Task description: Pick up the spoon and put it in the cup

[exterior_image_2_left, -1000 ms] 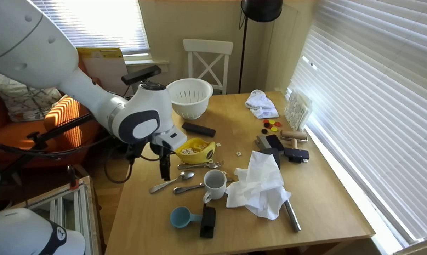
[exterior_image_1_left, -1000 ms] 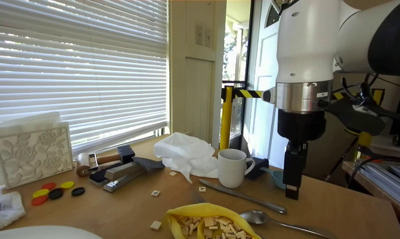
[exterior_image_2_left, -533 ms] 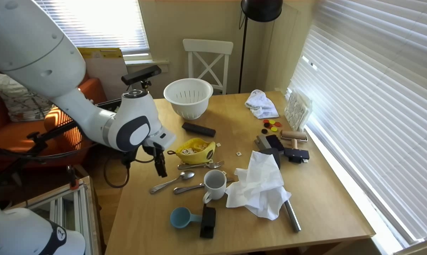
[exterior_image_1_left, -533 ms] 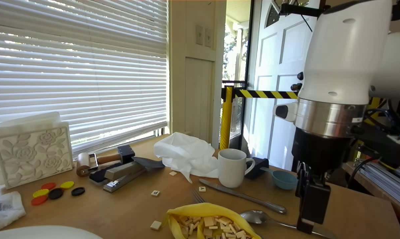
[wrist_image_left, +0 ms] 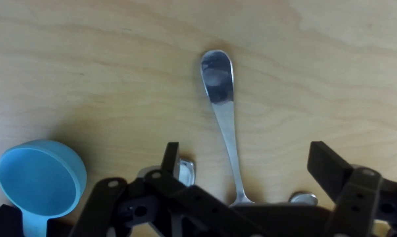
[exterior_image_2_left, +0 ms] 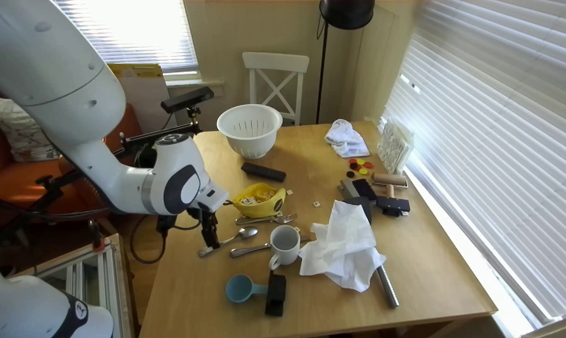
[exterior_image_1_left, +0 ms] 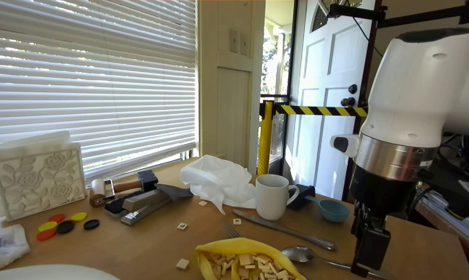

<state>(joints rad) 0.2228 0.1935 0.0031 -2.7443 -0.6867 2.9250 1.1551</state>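
The silver spoon (wrist_image_left: 226, 121) lies flat on the table, its handle running up the wrist view between my widely spread fingers. Its bowl (exterior_image_2_left: 248, 231) shows in both exterior views but is hidden behind the gripper body in the wrist view. My gripper (wrist_image_left: 244, 149) is open over the handle and holds nothing. In an exterior view the gripper (exterior_image_1_left: 364, 272) covers part of the handle; its exact height above the table cannot be told. The white cup (exterior_image_1_left: 272, 198) stands upright past the knife, its mouth (exterior_image_2_left: 284, 238) facing up. The wrist view does not show it.
A knife (exterior_image_2_left: 250, 249) lies between spoon and cup; a fork (exterior_image_2_left: 264, 219) lies on the spoon's other side. Nearby are a yellow pouch of tiles (exterior_image_2_left: 259, 199), a blue scoop (wrist_image_left: 40, 177), a black block (exterior_image_2_left: 275, 293) and crumpled white paper (exterior_image_2_left: 344, 249).
My gripper has come down and over to the spoon's handle, swinging rightward in an exterior view. Its fingers have stayed apart. Spoon and cup have not moved.
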